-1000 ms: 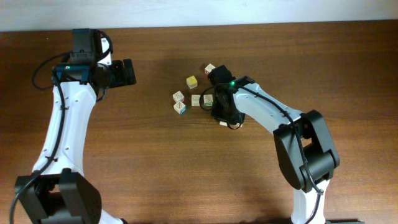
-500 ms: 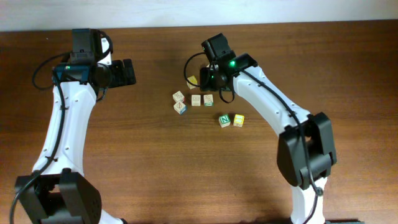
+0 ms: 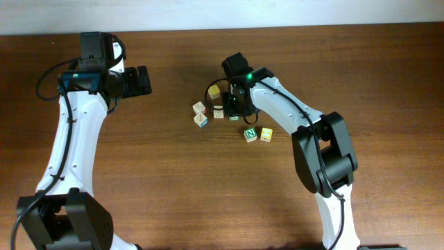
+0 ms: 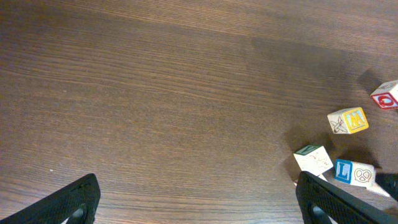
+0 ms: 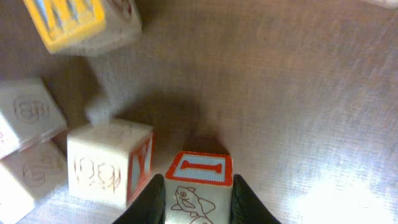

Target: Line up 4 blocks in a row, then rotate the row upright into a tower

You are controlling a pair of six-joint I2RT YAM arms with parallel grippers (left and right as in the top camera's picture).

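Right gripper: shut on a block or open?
Shut on the red I block: the right gripper's fingers press both its sides in the wrist view.

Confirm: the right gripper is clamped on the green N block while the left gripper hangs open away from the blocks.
Wrong block. The right wrist view shows the right gripper clamped on the red-edged I block; the green N block lies free. The left gripper does hang open away from the blocks.
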